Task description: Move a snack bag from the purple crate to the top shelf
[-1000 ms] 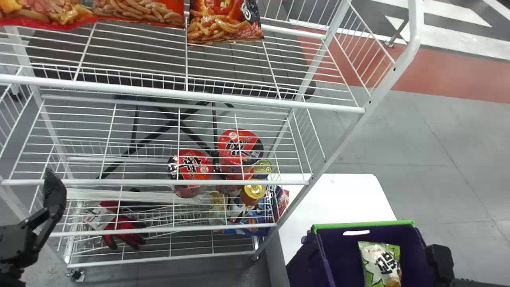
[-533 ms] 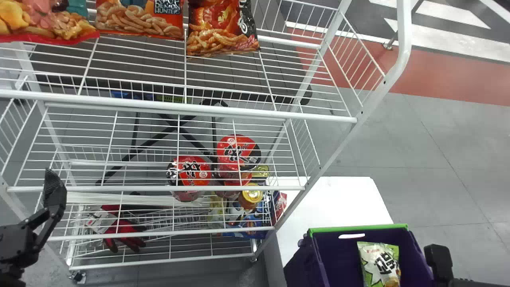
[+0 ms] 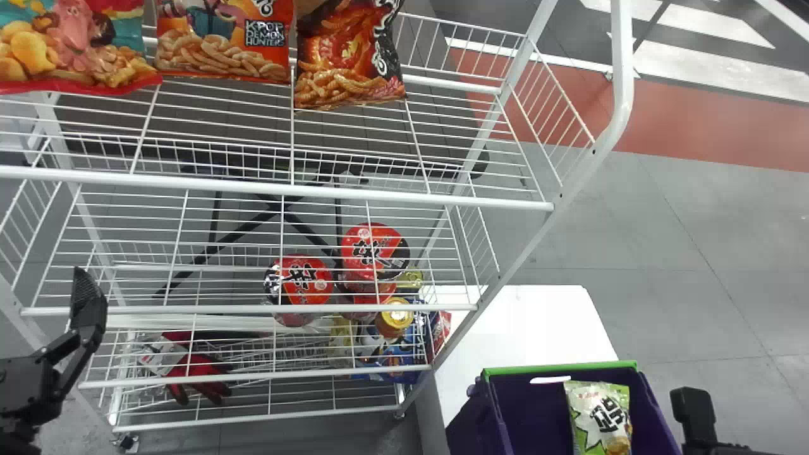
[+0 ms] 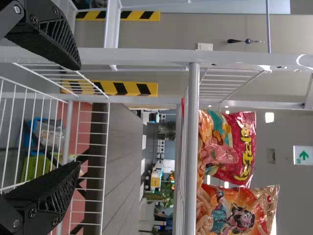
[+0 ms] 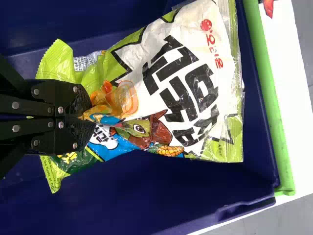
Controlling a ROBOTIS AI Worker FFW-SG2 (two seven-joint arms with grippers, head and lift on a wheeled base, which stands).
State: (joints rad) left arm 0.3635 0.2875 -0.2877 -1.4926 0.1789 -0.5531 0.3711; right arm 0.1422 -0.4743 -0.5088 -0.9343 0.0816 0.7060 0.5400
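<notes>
Right gripper (image 5: 82,117) clenched on the snack bag (image 3: 600,418), glossy green-and-white with bold black lettering, crumpled at the pinch, in the purple crate (image 3: 531,407) on a white table (image 3: 528,341); left gripper (image 3: 86,306) open beside the white wire rack (image 3: 278,184), and beyond, grey floor (image 3: 632,234) meets a reddish band (image 3: 708,126).

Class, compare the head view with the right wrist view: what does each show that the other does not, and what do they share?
Head view: the white wire rack holding bright snack bags, red-topped cups and a red glove; the left arm.

Right wrist view: the right tool pinching the green-and-white snack bag; its printed corn cob.

Both: that bag inside the purple crate, the crate's green rim, the white table.
</notes>
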